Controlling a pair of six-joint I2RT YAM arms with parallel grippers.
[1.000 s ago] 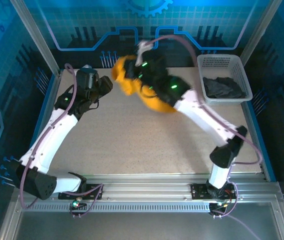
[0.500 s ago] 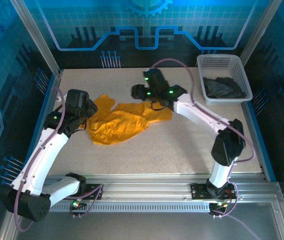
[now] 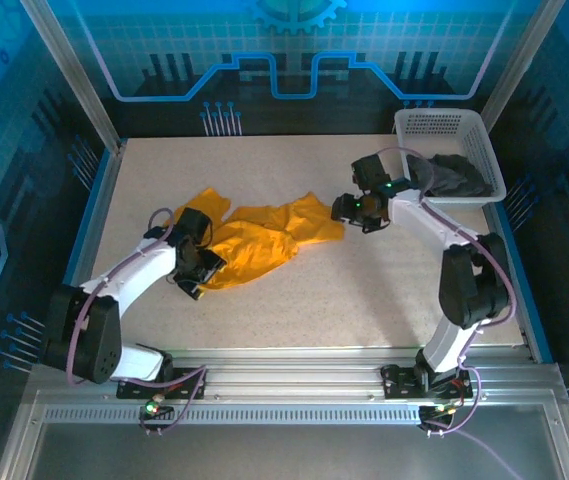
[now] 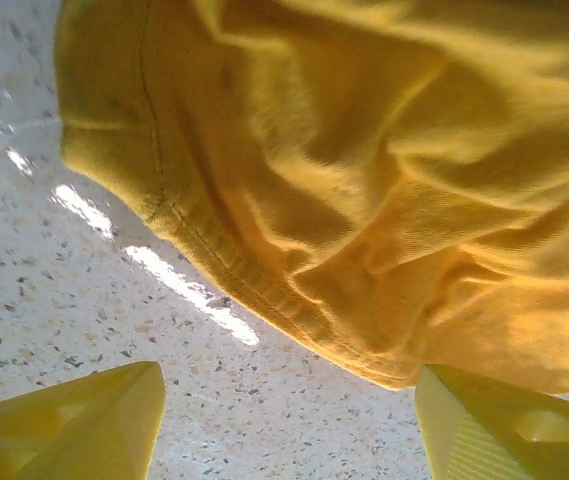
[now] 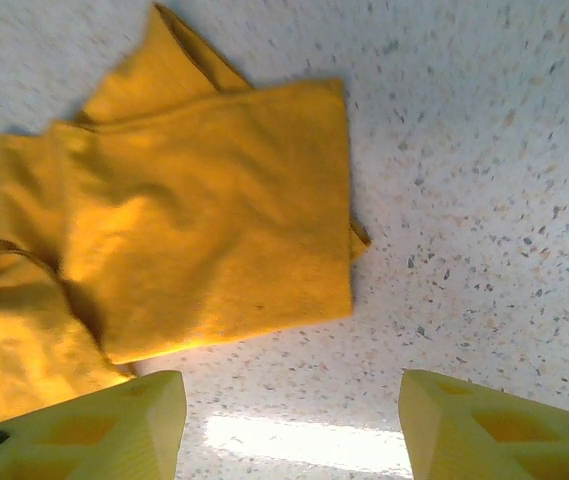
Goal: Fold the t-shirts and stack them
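The orange-yellow t-shirt [image 3: 256,240] lies crumpled and partly spread on the table, left of centre. My left gripper [image 3: 198,274] sits low at the shirt's near-left edge. In the left wrist view the shirt's hem [image 4: 264,290] runs just beyond the open left gripper [image 4: 289,430], with bare table between the fingertips [image 4: 74,425]. My right gripper [image 3: 348,209] hovers just right of the shirt's right edge. It is open [image 5: 289,425] over bare table, and a flat fold of the shirt [image 5: 204,220] lies ahead of it. The dark grey t-shirt [image 3: 448,176] is bunched in the basket.
A white lattice basket [image 3: 416,125] stands at the back right corner, close behind the right arm's wrist. Metal frame posts and a blue rim [image 3: 96,205] bound the speckled table [image 3: 344,290]. Open tabletop lies in front of and to the right of the orange shirt.
The orange shirt, held up in the air by the right gripper, dropped onto the table. The right gripper opened and drew back to the right. The left arm swung down to the shirt's near-left edge.
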